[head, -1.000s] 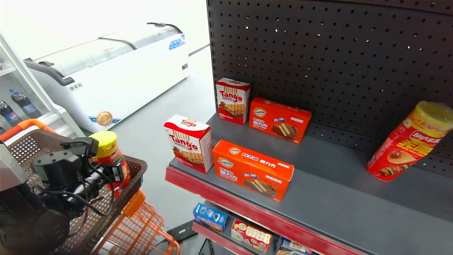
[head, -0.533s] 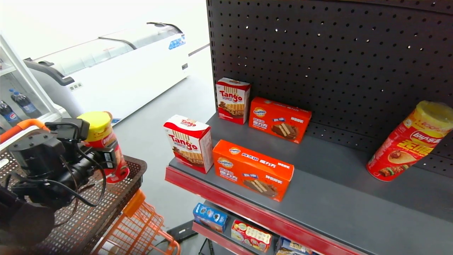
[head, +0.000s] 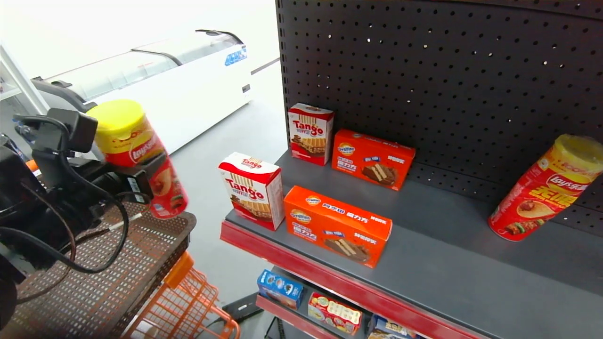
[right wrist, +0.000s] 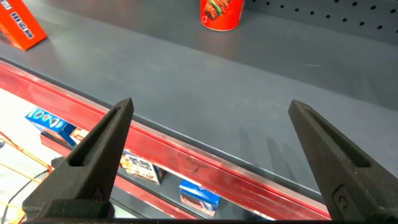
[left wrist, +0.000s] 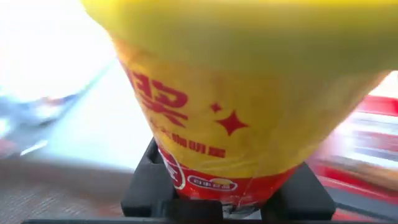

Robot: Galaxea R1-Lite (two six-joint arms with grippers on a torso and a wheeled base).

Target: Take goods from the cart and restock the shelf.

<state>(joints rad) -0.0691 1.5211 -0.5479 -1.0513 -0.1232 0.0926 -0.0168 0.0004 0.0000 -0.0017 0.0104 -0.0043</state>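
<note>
Chip can (head: 134, 150) in left tool (head: 150, 180) above cart (head: 181, 222).

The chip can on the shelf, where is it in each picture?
Head view: the shelf can stands at the shelf's right end, by the pegboard.
Right wrist view: its base sits far back on the shelf, beyond the open right gripper.
Left wrist view: this close-up is another can, the held can, in the left gripper.
Shared landmark: the shelf's red edge, in head and right wrist views.
</note>
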